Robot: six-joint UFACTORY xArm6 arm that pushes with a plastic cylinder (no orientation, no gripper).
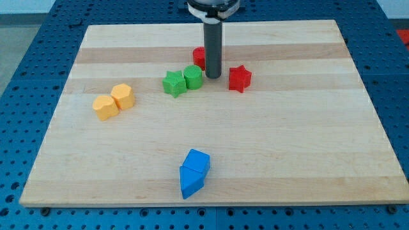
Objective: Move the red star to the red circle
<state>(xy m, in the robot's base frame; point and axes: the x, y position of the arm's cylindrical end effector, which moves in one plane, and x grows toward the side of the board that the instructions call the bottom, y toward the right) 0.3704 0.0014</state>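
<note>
Red star [239, 78], red circle [200, 57], two green, two yellow, two blue blocks.

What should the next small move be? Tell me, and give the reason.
Probably swing my tip round to the view's right of the red star, then push it toward the view's left. My tip now stands between the star and the red circle, which shows partly behind the rod, so pushing from here would likely drive the star away from it.
</note>
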